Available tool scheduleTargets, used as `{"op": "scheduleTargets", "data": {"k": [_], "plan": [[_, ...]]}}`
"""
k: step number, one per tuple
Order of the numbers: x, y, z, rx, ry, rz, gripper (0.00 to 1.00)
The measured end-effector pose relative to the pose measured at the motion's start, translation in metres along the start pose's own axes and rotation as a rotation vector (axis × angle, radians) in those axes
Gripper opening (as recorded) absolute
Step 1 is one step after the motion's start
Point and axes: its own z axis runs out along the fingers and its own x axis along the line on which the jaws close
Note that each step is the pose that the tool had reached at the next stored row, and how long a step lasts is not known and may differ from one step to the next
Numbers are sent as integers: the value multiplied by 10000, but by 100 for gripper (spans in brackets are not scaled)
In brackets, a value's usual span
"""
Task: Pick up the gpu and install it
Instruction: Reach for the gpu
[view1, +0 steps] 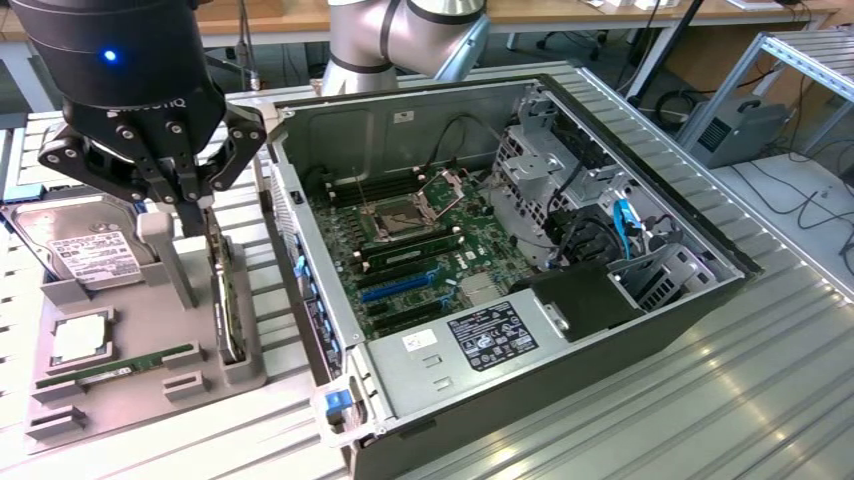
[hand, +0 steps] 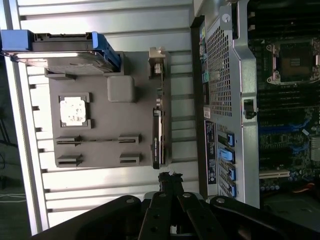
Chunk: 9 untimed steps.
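Exterior view: the pincer hangs above the grey fixture on the ribbed worktop. Its fingers are pressed together with nothing between them. The gpu stands on edge in the fixture's slot, at 5 o'clock from the pincer tips and at 9 o'clock from the open computer case, just beside the case wall. On the fixture, the hard drive sits at 10 o'clock from the gpu, the processor chip at 9 o'clock and the RAM stick at 8 o'clock. Wrist view: the closed pincer is near one end of the gpu; contact cannot be confirmed.
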Motion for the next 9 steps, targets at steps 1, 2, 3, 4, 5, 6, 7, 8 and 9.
{"op": "scheduleTargets", "data": {"k": [1, 2, 3, 4, 5, 6, 7, 8, 9], "plan": [[0, -3, 0, 2, 0, 1, 11], [0, -7, 0, 4, 0, 1, 11], [0, -8, 0, 5, 0, 1, 11], [0, -8, 1, 5, -1, 2, 11], [-1, -8, 0, 5, 0, 1, 11], [0, -9, 0, 6, 0, 1, 11], [0, -9, 0, 5, 0, 1, 11], [0, -9, 1, 5, 0, 1, 11], [0, -9, 0, 6, 0, 1, 11]]}}
